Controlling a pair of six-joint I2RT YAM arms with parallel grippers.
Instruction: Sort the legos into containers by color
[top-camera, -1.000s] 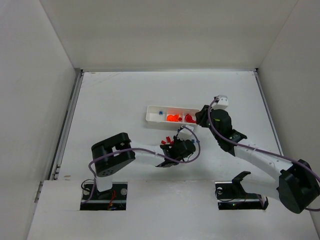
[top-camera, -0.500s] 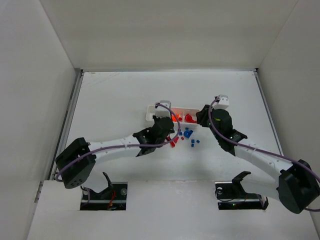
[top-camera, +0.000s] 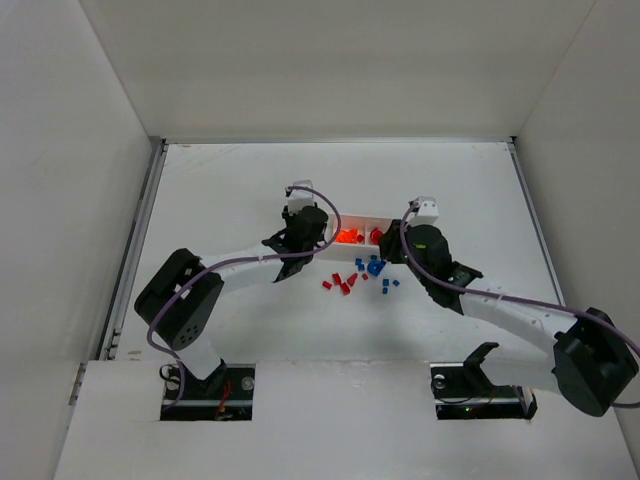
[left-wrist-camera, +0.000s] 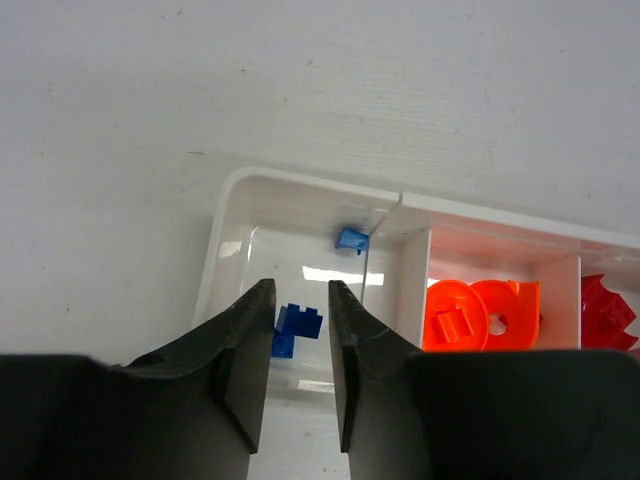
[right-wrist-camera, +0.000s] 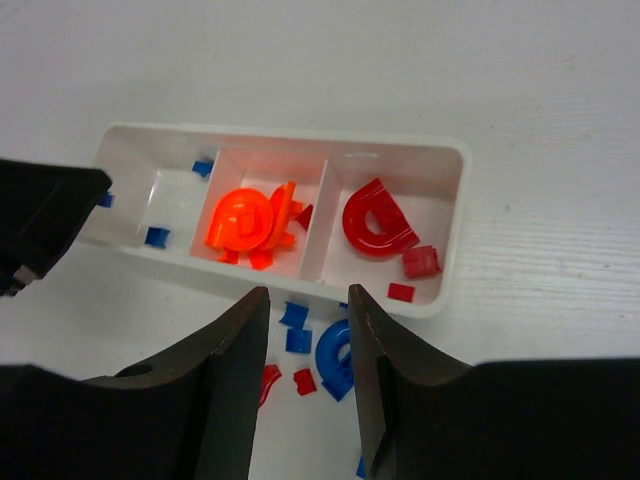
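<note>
The white three-compartment tray (top-camera: 352, 251) lies mid-table. In the left wrist view its left compartment (left-wrist-camera: 232, 215) holds two blue legos (left-wrist-camera: 297, 323), the middle one orange pieces (left-wrist-camera: 481, 315), and the right one red pieces (left-wrist-camera: 610, 312). My left gripper (top-camera: 304, 229) hovers over the left compartment, its jaws (left-wrist-camera: 298, 292) a little apart with a blue lego between them. My right gripper (top-camera: 386, 251) is open (right-wrist-camera: 307, 300) over loose blue legos (right-wrist-camera: 334, 358) and red legos (right-wrist-camera: 305, 381) lying just in front of the tray (right-wrist-camera: 455, 160).
More loose red pieces (top-camera: 343, 284) and blue pieces (top-camera: 388, 286) are scattered on the table in front of the tray. White walls enclose the table on the left, back and right. The two arms reach in from either side of the tray.
My left arm has swung from the loose pile up and left to the tray's left end. My right gripper has shifted slightly left, over the loose pieces.
</note>
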